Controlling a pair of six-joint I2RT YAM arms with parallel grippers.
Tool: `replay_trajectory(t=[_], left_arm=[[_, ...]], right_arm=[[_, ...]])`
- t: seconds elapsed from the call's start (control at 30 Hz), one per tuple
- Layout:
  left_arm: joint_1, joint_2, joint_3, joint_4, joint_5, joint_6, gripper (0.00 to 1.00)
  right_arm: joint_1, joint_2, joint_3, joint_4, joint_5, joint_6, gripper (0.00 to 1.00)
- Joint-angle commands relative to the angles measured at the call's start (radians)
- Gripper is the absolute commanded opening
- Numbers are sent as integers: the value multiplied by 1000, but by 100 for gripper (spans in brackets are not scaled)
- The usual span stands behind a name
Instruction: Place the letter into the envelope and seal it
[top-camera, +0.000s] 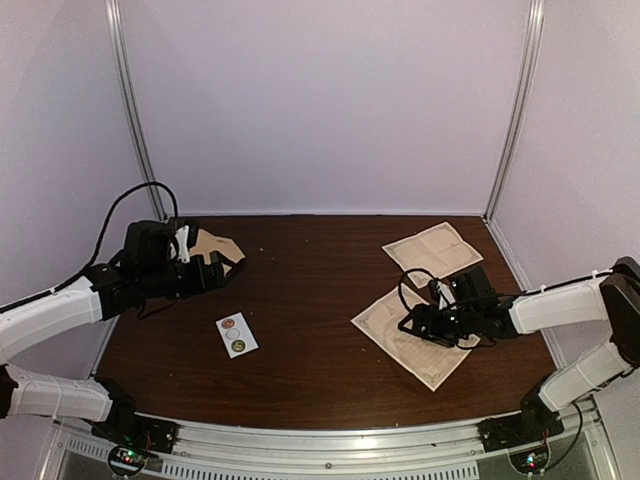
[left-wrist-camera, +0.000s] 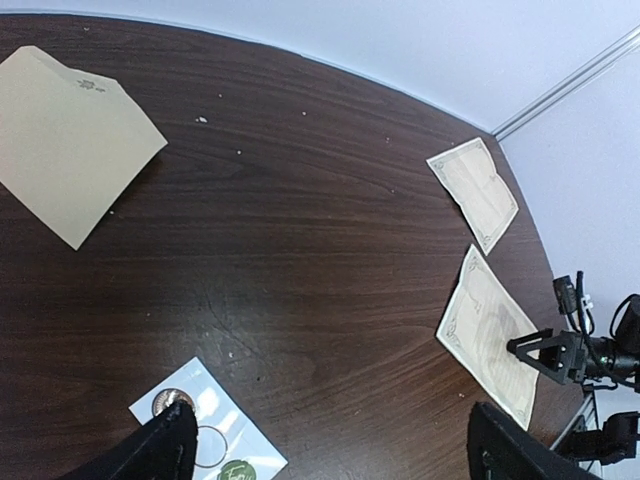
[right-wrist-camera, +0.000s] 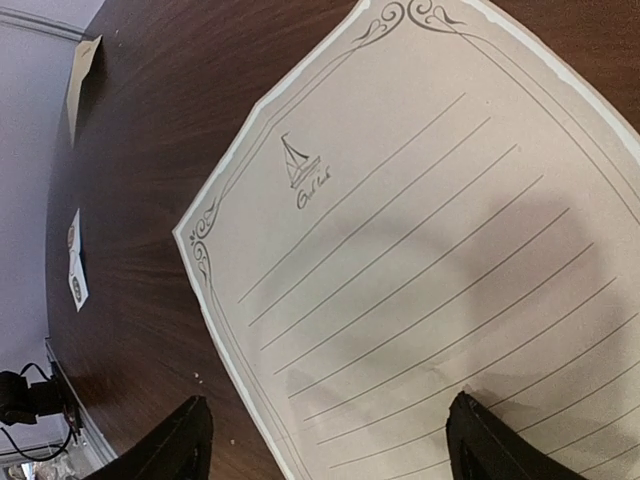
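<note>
The tan envelope (top-camera: 216, 244) lies flat at the table's far left, partly hidden by my left arm; it also shows in the left wrist view (left-wrist-camera: 72, 140) and the right wrist view (right-wrist-camera: 84, 66). My left gripper (top-camera: 226, 266) is open and empty (left-wrist-camera: 330, 452), raised near the envelope. The letter (top-camera: 392, 322), a lined sheet with an ornate border, lies flat at the right (left-wrist-camera: 488, 335). My right gripper (top-camera: 410, 324) is open (right-wrist-camera: 325, 440) low over the letter's (right-wrist-camera: 430, 230) near-left edge, one finger over the wood, the other over the paper.
A second bordered sheet (top-camera: 432, 250) lies at the back right (left-wrist-camera: 477, 190). A small white sticker card (top-camera: 236, 335) with round dots lies front left of centre (left-wrist-camera: 220, 450), and shows in the right wrist view (right-wrist-camera: 76, 262). White walls close the back and sides.
</note>
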Motion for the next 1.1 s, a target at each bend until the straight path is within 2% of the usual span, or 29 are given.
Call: replay_trajectory(t=[0.0, 0.13, 0.23, 0.3, 0.4, 0.53, 0.7, 0.93, 1.07], left_arm=[[-28, -8, 6, 70, -3, -21, 95], [-78, -4, -3, 83, -29, -43, 94], [-132, 14, 9, 90, -41, -51, 92], [-175, 37, 27, 90, -54, -59, 92], [-260, 106, 75, 91, -96, -66, 92], [-351, 225, 153, 99, -111, -73, 92], [-447, 362, 244, 149, -162, -101, 90], [-507, 557, 368, 177, -140, -129, 78], [-516, 630, 407, 212, -126, -139, 64]], right_arm=[[148, -1, -43, 68, 39, 244, 81], [250, 17, -3, 101, 89, 300, 81], [266, -7, 19, 78, 91, 295, 81], [267, -60, 54, -11, 108, 260, 82], [257, -151, 133, -202, 197, 157, 89], [156, -247, 131, -366, 222, 64, 91], [-39, -374, 44, -447, 149, -24, 91], [-221, -453, -90, -449, 43, -81, 91], [-280, -459, -133, -432, 9, -81, 91]])
